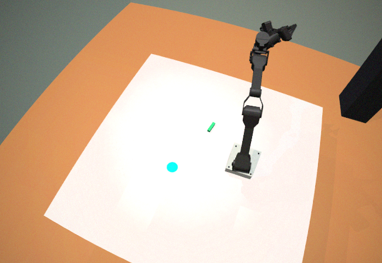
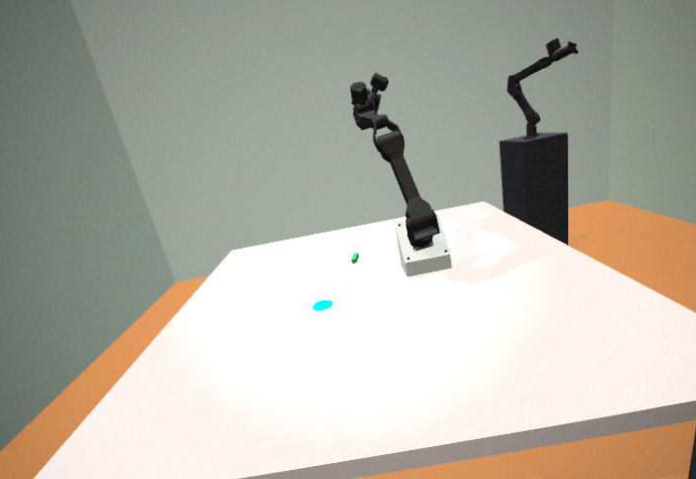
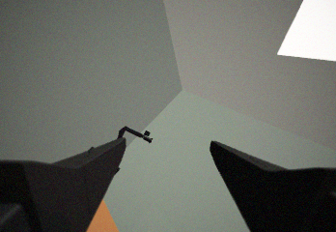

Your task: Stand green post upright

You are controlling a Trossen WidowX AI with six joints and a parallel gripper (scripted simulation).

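Stretching from its white base (image 1: 257, 154) (image 2: 401, 227) toward twelve o'clock in the top view, the black arm (image 1: 247, 136) (image 2: 403, 175) is raised, its far end crooked over toward two o'clock. In the exterior view it leans up toward eleven o'clock, with its wrist parts bunched at the top, so the hand's exact tilt is hard to tell there.

The gripper (image 1: 291, 27) (image 3: 169, 143) has its jaws well apart, with nothing between them; in the wrist view one finger comes in from nine o'clock and the other from three, facing the walls.

The green post (image 1: 211, 126) (image 2: 354, 257) lies flat on the white table (image 1: 104, 186) (image 2: 303, 383), away from the gripper. From above, it points one-to-seven and sits between ten and eleven o'clock of the base. The cyan circle (image 1: 172, 167) (image 2: 323, 305) is at nine o'clock of the base, well apart from the post.
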